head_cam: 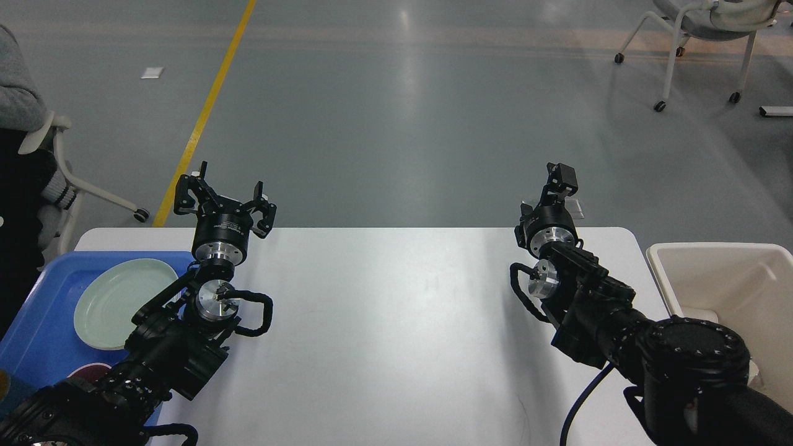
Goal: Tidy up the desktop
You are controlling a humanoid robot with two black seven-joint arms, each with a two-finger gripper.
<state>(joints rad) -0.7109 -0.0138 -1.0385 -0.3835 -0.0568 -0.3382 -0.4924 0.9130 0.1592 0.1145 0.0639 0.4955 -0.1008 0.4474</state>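
The white desktop [384, 322] fills the lower middle of the head view, and its bare surface lies between my two arms. My left gripper [224, 193] is raised over the desktop's far left corner, open, with nothing between its fingers. Over the far right edge my right gripper [559, 178] points up and away; it shows edge-on and dark, so its fingers cannot be told apart.
A blue tray [37, 328] at the left edge holds a pale green plate [121, 302] and a dark red dish [87, 372]. A beige bin [731, 291] stands at the right. Beyond the table lie grey floor, a yellow line [204, 111] and wheeled chairs [700, 37].
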